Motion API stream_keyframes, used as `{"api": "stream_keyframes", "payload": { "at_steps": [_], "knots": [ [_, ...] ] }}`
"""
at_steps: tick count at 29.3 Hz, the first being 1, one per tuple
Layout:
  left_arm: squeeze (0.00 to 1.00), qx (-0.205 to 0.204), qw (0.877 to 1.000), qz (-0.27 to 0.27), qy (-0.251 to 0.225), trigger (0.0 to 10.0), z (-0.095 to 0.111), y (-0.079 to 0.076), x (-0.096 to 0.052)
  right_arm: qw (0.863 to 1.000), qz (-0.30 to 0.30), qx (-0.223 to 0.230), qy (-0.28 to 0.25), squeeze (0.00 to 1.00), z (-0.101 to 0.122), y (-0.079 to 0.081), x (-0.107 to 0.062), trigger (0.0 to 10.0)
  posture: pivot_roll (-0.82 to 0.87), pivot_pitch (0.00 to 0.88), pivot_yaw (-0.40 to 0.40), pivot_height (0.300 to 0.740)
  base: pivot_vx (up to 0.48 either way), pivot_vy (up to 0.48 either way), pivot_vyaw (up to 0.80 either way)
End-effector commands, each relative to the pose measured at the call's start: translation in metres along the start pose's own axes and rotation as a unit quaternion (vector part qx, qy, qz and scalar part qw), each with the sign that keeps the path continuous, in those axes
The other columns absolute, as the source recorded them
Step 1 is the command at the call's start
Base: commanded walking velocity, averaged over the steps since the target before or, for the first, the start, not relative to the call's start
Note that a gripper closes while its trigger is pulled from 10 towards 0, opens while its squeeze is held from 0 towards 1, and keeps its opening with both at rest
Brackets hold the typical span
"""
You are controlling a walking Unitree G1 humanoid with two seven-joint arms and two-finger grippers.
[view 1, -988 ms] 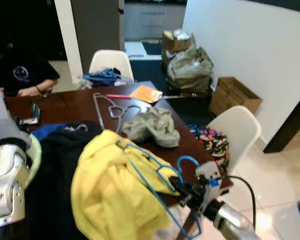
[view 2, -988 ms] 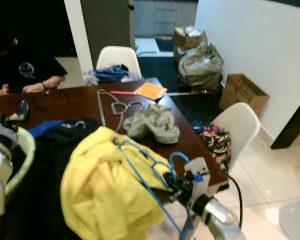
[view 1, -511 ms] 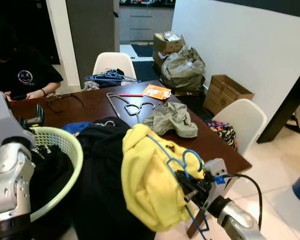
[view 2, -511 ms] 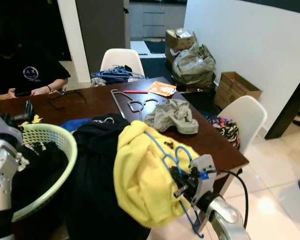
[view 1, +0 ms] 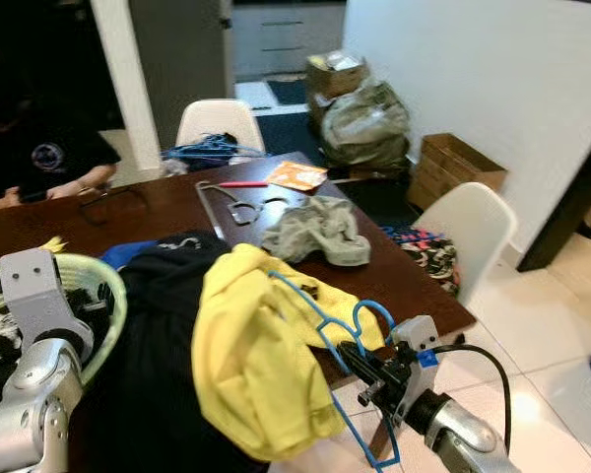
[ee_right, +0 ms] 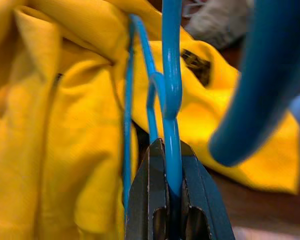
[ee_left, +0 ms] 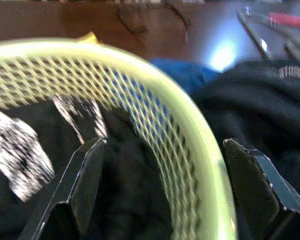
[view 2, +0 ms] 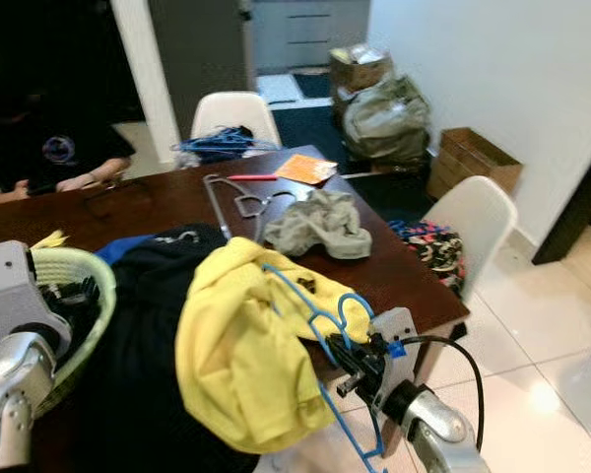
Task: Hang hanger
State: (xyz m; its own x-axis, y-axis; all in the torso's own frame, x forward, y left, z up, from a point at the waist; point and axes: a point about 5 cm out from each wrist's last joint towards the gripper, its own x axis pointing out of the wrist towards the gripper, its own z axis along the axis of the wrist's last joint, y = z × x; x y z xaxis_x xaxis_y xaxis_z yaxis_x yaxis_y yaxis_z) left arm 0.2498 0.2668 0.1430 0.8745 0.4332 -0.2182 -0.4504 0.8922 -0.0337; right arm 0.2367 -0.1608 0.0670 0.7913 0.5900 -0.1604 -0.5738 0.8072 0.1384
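Right gripper (view 1: pixel 360 367) clamped on the blue hanger (view 1: pixel 320 340).
The hanger's wire runs between the pinched fingers (ee_right: pixel 150 200), its frame against the yellow garment (view 1: pixel 251 365) at the table (view 1: pixel 394 281) edge; left gripper (ee_left: pixel 160 195) gapes across the basket (ee_left: pixel 190 145) rim.

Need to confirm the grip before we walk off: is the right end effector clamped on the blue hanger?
Yes. In the right wrist view the right end effector has both black fingers pressed against the blue hanger.

What we can count at the table

We count two white chairs (view 1: pixel 217 123) (view 1: pixel 468 229), one green basket (view 1: pixel 106 296), two cardboard boxes (view 1: pixel 456 166) and one person (view 1: pixel 39 163).
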Motion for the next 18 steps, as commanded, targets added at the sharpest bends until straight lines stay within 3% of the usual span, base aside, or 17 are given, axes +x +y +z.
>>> {"api": "stream_keyframes", "payload": {
  "at_steps": [1, 7, 14, 18],
  "knots": [
    [0.00, 0.006, 0.999, 0.021, 0.032, 10.0, -0.011, 0.006, -0.005, 0.999, -0.002, 0.015, 0.035, 0.00, -0.013, 0.001, -0.002, 10.0, 0.01, 0.000, -0.015, 0.736, 0.000, 0.000, 0.00],
    [0.00, 0.018, 0.997, 0.038, 0.071, 10.0, -0.023, 0.011, -0.009, 0.999, 0.000, 0.016, 0.037, 0.00, -0.013, 0.001, -0.002, 10.0, 0.01, 0.000, -0.018, 0.736, 0.000, 0.000, 0.00],
    [0.00, 0.023, 0.996, 0.048, 0.077, 10.0, -0.023, 0.014, -0.009, 0.999, -0.001, 0.016, 0.038, 0.00, -0.013, 0.000, -0.002, 10.0, 0.00, 0.000, -0.013, 0.736, 0.000, 0.000, 0.00],
    [0.00, -0.019, 0.996, 0.080, 0.016, 10.0, 0.000, 0.022, -0.010, 0.999, -0.004, 0.016, 0.038, 0.00, -0.013, -0.001, -0.003, 10.0, 0.00, 0.000, -0.013, 0.736, 0.000, 0.000, 0.00]
  ]
}}
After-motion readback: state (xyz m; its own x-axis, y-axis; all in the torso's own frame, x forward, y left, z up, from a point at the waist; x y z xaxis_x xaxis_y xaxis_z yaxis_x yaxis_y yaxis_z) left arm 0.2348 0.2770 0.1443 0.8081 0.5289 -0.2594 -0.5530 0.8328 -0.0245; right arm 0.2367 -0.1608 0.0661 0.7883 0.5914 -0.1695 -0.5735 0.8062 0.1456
